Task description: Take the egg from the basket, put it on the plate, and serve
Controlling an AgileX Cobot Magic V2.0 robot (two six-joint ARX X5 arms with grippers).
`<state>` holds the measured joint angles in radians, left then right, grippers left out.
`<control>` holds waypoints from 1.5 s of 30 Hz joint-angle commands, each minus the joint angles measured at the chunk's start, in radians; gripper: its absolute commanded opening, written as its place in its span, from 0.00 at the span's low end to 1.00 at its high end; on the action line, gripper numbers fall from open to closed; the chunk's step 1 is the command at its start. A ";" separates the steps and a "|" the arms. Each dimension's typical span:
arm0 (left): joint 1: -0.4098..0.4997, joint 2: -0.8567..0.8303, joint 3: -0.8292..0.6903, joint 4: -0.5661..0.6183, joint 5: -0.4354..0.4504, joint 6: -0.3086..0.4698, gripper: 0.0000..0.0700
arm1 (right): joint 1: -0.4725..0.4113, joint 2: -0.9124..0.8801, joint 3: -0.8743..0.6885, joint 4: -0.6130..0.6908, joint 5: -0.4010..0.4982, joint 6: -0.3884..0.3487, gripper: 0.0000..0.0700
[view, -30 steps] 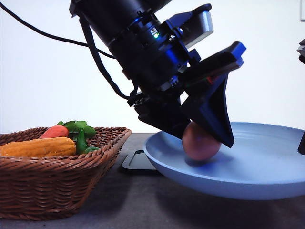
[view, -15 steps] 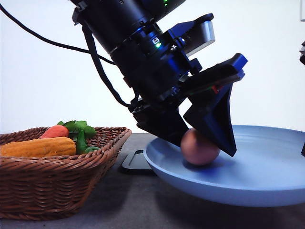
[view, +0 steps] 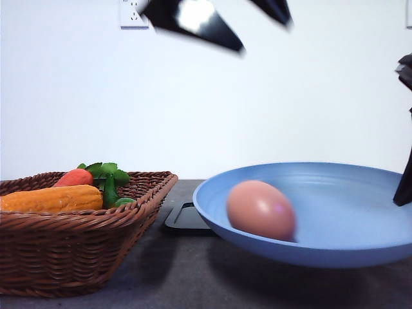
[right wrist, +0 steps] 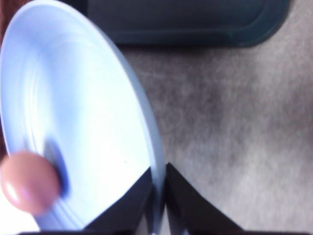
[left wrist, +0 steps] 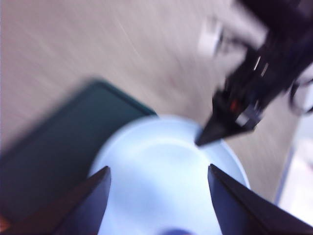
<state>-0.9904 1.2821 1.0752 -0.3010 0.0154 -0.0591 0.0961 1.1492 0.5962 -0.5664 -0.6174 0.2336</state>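
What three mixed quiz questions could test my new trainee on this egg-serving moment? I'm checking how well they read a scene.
1. True or false: the egg lies in the basket.
2. Which pincer grips the plate rim? A) left pincer B) right pincer
3. Fill in: beside the corn in the basket lies a ____.

Key: 1. False, it lies on the plate. 2. B; the left one hangs open above the plate. 3. Carrot.

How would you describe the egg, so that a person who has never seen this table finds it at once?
Look at the large light-blue plate to the right of the brown wicker basket. The egg lies inside it, near the rim closest to the basket. It is small, smooth and pinkish-brown, unlike the long orange corn cob and the leafy carrot in the basket.
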 commanded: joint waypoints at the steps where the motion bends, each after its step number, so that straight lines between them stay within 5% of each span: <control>1: -0.007 -0.055 0.018 -0.004 -0.034 0.028 0.58 | -0.004 0.034 0.041 0.026 -0.014 0.021 0.00; 11: -0.004 -0.389 0.018 -0.090 -0.148 0.033 0.58 | -0.028 0.325 0.279 0.058 -0.013 0.019 0.00; 20: -0.004 -0.596 0.018 -0.171 -0.151 0.020 0.58 | -0.030 0.625 0.516 0.065 -0.013 0.021 0.00; 29: -0.004 -0.688 0.018 -0.231 -0.151 0.000 0.58 | -0.032 0.740 0.597 0.075 -0.007 0.021 0.00; 37: -0.004 -0.688 0.018 -0.280 -0.151 -0.013 0.58 | -0.040 0.740 0.597 0.084 -0.005 0.020 0.36; 45: -0.004 -0.687 0.018 -0.283 -0.151 -0.033 0.58 | -0.085 0.725 0.597 0.084 -0.014 0.012 0.37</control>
<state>-0.9859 0.5885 1.0752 -0.5949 -0.1326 -0.0790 0.0212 1.8703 1.1725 -0.4885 -0.6289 0.2512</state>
